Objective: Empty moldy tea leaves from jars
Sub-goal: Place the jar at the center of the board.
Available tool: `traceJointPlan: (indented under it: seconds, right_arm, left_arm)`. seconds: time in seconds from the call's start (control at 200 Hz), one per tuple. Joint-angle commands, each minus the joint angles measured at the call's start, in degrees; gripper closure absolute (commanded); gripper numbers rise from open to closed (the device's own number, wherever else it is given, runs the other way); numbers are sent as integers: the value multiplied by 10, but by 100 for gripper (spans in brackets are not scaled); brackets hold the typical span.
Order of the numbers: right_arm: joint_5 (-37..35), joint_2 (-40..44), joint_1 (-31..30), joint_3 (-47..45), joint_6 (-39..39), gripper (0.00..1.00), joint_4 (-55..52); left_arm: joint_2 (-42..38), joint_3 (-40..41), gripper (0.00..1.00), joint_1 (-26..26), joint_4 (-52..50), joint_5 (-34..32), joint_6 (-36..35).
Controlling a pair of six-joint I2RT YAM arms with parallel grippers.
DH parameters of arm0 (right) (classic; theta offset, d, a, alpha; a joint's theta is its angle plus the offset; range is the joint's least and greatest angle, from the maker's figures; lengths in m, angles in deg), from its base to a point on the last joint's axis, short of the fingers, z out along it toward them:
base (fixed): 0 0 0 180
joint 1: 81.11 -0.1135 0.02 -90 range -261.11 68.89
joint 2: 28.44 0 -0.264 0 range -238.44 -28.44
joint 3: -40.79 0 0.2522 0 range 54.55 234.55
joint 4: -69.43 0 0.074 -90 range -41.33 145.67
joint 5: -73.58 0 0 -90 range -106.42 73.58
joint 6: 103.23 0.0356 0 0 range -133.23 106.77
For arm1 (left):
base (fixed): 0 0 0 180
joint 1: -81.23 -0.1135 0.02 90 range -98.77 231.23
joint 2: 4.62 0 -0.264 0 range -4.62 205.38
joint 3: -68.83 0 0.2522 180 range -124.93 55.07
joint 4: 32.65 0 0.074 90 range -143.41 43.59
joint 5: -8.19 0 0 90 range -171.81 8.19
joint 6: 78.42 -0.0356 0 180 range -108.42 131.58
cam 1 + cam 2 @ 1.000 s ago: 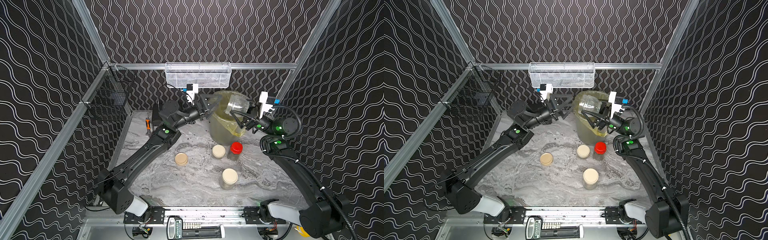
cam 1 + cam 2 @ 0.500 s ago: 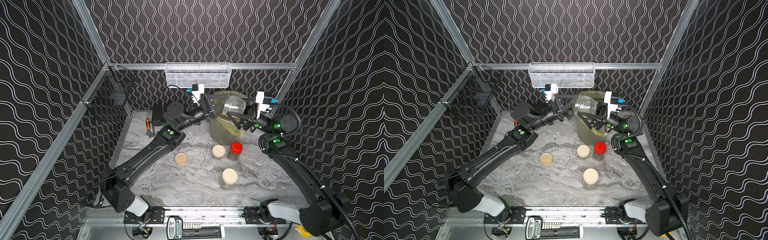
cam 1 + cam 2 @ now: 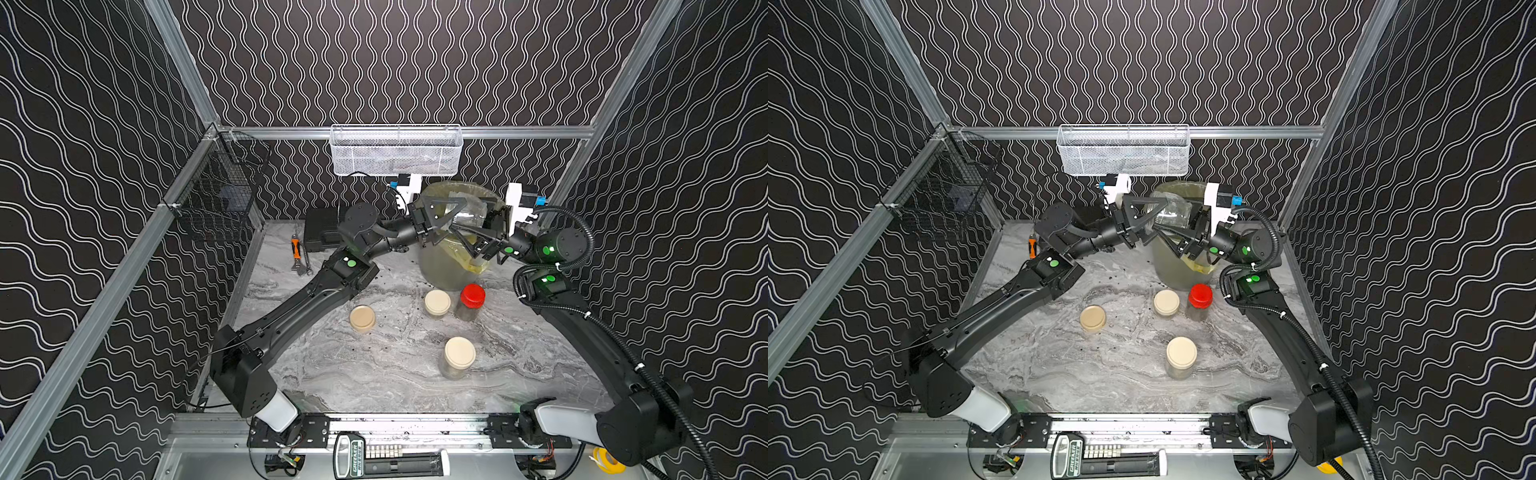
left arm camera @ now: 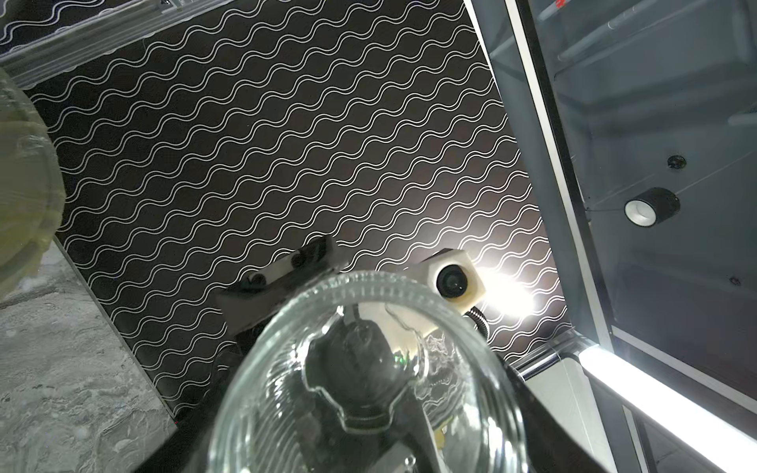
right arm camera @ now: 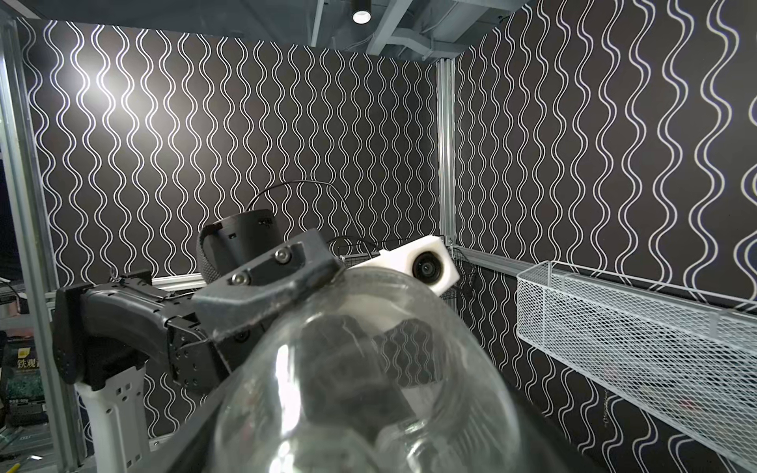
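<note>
Upper centre in a top view, the jar (image 3: 467, 216) (seemingly empty) hangs sideways above the bucket (image 3: 440, 274), pinched by the right gripper (image 3: 463, 242) and the left gripper (image 3: 446, 226) at opposite ends. Opposed pulls could slip the glass, dropping it in.

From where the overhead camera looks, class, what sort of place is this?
Most likely a robot test cell in a lab. A left arm and a right arm stand on a front rail, an aluminium frame carries patterned wall panels, and a red-lidded jar and lined bucket sit on a marble-look tabletop.
</note>
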Motion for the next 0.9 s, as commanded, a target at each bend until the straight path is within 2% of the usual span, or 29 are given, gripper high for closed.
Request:
traceJointPlan:
  seconds: [0.0,0.04,0.1,0.155,0.18,0.195,0.31,0.405,0.525,0.606,0.711,0.836,0.896]
  right_arm:
    - [15,2,-3,-1,-27,99,-22]
    - [15,4,-3,-2,-35,89,-32]
    - [9,10,-4,-5,-45,66,-43]
    - [-2,20,-7,-17,-50,33,-37]
    - [-5,26,-8,-24,-51,7,-29]
    - [-6,29,-9,-29,-51,2,-23]
    - [-20,51,-10,-54,-53,1,5]
    - [-53,77,-10,-72,-59,1,4]
    - [-90,108,-10,-107,-46,1,3]
    - [-101,128,-11,-117,-34,1,-19]
    - [-120,158,-24,-119,-43,1,-106]
    - [-184,179,-71,-83,-120,1,-322]
    - [-231,178,-119,-79,-156,1,-410]
  left_arm:
    - [-6,-13,36,0,14,8,-15]
    - [-9,-13,39,0,11,7,-22]
    - [-14,-13,45,-2,2,4,-39]
    - [-19,-16,51,-3,-19,-2,-63]
    - [-22,-18,54,-5,-29,-5,-74]
    - [-24,-18,55,-6,-36,-6,-82]
    - [-40,-28,65,-15,-85,-24,-139]
    - [-56,-34,70,-28,-128,-43,-184]
    - [-80,-39,71,-49,-188,-69,-241]
    - [-101,-43,71,-61,-251,-103,-302]
    - [-137,-49,71,-63,-363,-217,-424]
    - [-184,-14,71,-64,-446,-396,-535]
    - [-204,14,71,-64,-467,-478,-576]
